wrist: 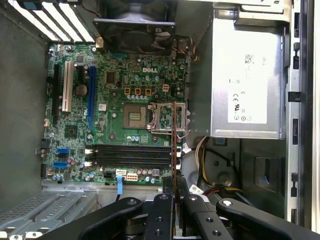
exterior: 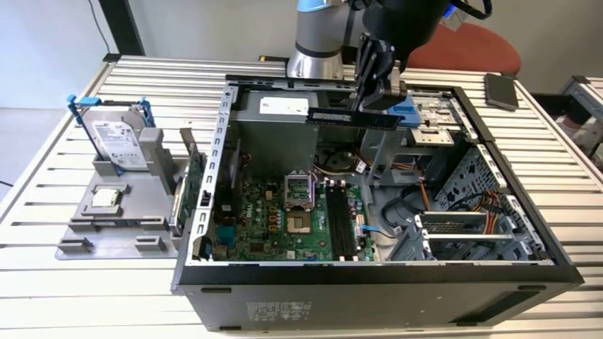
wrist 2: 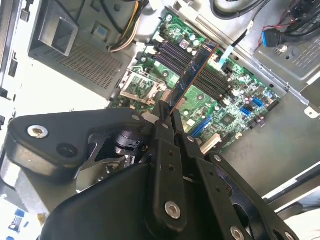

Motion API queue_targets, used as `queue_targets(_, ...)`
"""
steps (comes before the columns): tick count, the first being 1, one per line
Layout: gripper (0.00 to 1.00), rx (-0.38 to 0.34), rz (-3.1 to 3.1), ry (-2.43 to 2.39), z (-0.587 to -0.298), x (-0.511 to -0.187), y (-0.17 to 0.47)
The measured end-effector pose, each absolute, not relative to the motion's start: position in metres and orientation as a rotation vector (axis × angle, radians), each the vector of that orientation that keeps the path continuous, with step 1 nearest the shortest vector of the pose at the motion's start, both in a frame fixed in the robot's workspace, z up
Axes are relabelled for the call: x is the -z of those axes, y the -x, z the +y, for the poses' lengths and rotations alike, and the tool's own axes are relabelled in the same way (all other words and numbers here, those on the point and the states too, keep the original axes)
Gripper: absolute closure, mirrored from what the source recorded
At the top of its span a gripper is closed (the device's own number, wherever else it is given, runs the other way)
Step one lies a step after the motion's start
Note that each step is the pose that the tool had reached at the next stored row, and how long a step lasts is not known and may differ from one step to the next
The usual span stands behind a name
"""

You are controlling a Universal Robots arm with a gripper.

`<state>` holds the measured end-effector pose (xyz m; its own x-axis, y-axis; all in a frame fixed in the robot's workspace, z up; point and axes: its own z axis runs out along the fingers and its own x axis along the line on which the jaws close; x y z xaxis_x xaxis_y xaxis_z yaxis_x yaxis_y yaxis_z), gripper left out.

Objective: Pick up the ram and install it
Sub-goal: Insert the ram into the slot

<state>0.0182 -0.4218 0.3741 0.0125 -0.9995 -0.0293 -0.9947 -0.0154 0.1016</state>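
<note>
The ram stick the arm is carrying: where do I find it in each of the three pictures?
Exterior view: the ram is held level in the gripper, above the open computer case.
Second wrist view: the ram, seen edge-on, sticks out from the gripper over the motherboard.
First wrist view: the ram is a thin edge reaching out from the gripper.
Shared landmark: the black memory slots.

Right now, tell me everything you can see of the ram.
The ram is a long, thin, dark circuit-board stick with a row of black chips. The gripper is shut on it near its middle, holding it roughly level, on edge, in the air above the open computer case, not touching the motherboard.
</note>
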Motion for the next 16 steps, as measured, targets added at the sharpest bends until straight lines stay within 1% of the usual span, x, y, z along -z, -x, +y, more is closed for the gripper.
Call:
queue_targets(4, 1.00, 0.133, -2.170, -2.205, -0.433, -0.374, -0.018)
queue_targets(8, 1.00, 0.075, -2.196, -2.235, -0.443, -0.374, -0.018)
queue_targets(10, 1.00, 0.061, -2.202, -2.241, -0.447, -0.374, -0.018)
queue_targets(16, 1.00, 0.057, -2.210, -2.235, -0.450, -0.373, -0.018)
